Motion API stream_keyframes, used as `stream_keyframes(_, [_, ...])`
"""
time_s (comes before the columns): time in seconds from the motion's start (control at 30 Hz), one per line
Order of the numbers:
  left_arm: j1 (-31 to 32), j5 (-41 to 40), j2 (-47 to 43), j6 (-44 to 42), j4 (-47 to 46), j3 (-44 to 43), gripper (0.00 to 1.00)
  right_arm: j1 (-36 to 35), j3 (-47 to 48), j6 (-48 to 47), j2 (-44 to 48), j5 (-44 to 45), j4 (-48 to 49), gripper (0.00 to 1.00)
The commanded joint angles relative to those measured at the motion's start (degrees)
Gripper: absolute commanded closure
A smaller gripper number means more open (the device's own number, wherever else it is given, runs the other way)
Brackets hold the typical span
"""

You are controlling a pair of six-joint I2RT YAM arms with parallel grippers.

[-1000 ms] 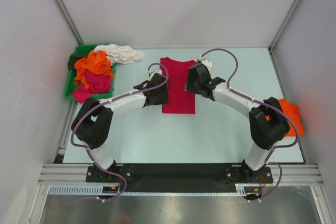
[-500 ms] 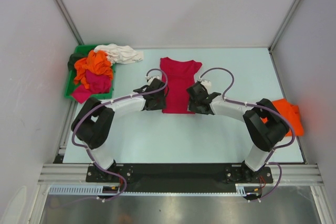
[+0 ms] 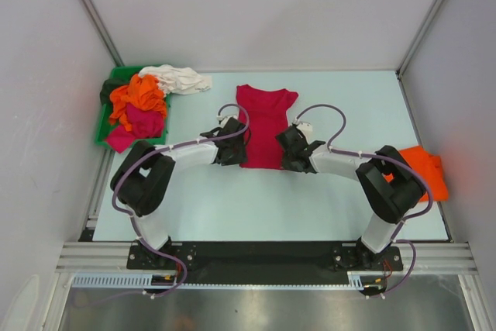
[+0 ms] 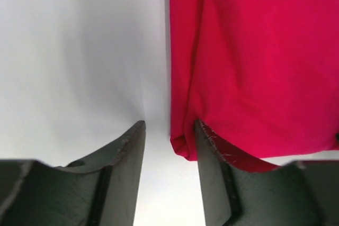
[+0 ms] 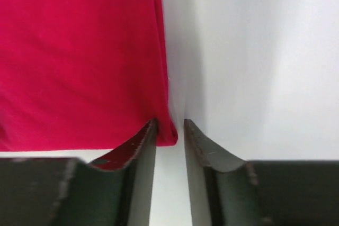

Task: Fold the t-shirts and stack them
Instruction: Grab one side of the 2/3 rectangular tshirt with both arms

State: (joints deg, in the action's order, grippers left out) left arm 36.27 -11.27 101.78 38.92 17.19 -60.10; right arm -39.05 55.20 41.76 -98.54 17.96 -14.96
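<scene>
Left claw (image 4: 169,149): I log two dark, scuffed, hard fingers, narrowly parted and not clamped. The near left corner of the large crimson-red soft cloth t-shirt (image 4: 254,67) sits in the gap.

Right claw (image 5: 170,140): same build, with a narrower gap. The shirt's near right corner lies inside it, and a sliver of table shows beside the cloth.

The crimson shirt lies flat mid-table, folded to a long panel with its neck at the far end.

The pale smooth table (image 3: 341,191) lies bare outside each claw.

Count, far left: one green plastic bin (image 3: 102,125) heaped with one orange shirt (image 3: 139,94), one magenta (image 3: 143,122), one dark (image 3: 108,89) and one white (image 3: 177,79) spilling over the rim.

Right edge: one folded orange shirt (image 3: 430,168).
</scene>
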Motion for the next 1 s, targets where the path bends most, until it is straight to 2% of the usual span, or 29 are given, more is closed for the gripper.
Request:
stream_keyframes(0.0, [0.6,1.4,0.4,1.3,-1.4,0.5,0.53,-0.1,-0.7,1.0,-1.9,0.8,0.7,0.72])
stream_keyframes(0.03, [0.6,1.4,0.1,1.3,-1.4,0.8,0.55,-0.1,-0.8,1.1,-2.0,0.7,0.6,0.78])
stream_keyframes(0.13, [0.6,1.4,-0.3,1.3,-1.5,1.6,0.61,-0.5,-1.2,1.4,-2.3,0.5,0.6,0.88])
stream_keyframes(0.2, [0.8,1.6,-0.2,1.4,-1.6,2.2,0.7,-0.7,-1.4,1.6,-2.4,0.5,0.5,0.93])
stream_keyframes(0.23, [0.9,1.8,-0.2,1.4,-1.7,2.3,0.74,-1.2,-1.6,1.8,-2.4,0.6,0.4,0.99])
stream_keyframes(0.27, [1.1,1.9,-0.2,1.4,-1.7,2.5,0.86,-1.3,-1.8,1.8,-2.4,0.7,0.2,1.0])
stream_keyframes(0.33, [1.2,2.1,-0.3,1.5,-1.8,2.8,0.99,-2.0,-2.1,2.1,-2.2,0.9,-0.2,1.0])
stream_keyframes(0.63, [4.3,2.1,-5.8,2.4,-1.3,7.8,1.0,-6.0,-6.2,5.0,3.0,2.4,-3.9,1.0])
stream_keyframes(0.97, [10.0,1.8,-16.2,7.2,2.0,17.9,1.0,-14.3,-15.9,15.2,13.1,2.4,-8.9,1.0])
